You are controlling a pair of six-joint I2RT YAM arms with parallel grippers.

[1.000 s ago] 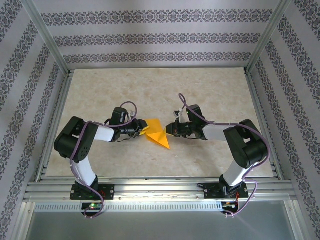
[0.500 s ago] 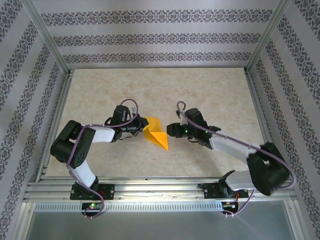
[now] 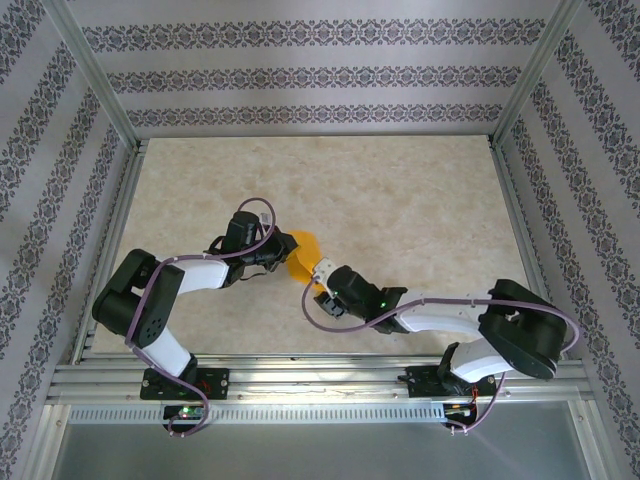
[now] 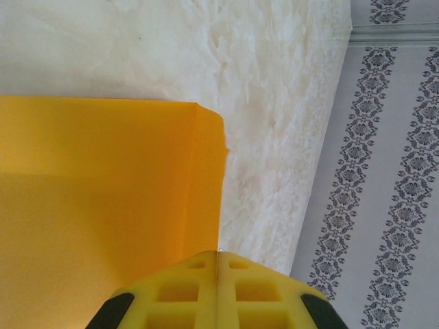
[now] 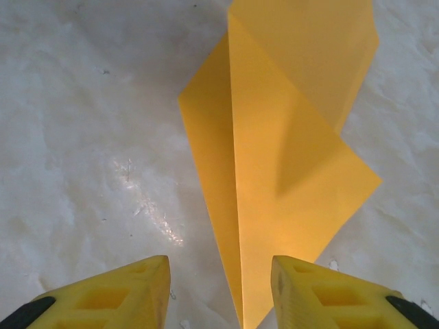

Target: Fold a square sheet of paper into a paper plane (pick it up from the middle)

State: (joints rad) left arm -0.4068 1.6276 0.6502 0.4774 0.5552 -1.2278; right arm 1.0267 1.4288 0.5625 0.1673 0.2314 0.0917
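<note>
Left wrist view shows the left pincer (image 4: 216,274) with its 2 yellow fingers pressed together, clamped on the edge of the orange paper (image 4: 103,205). The paper spreads out ahead of that pincer and to its left. It has 1 folded strip along its right side. Past the paper is the pale worktop (image 4: 274,103).

The right wrist view shows the right pincer (image 5: 219,274) with its 2 fingers apart, and it grips nothing. The sharp tip of the paper pokes into the gap between them, closer to the right finger. Ahead of this pincer the paper gets wider. A crease runs down its middle, and a flap on the right side looks a bit lifted. The paper is held up above the worktop, not in any box or tray.

Things could go wrong from here. If the right pincer shuts off to 1 side, it may catch just 1 layer and pull the fold open. If the 2 pincers tug away from each other, the thin paper could rip. If the left pincer slips, the paper may slide and the crease may end up crooked.
</note>
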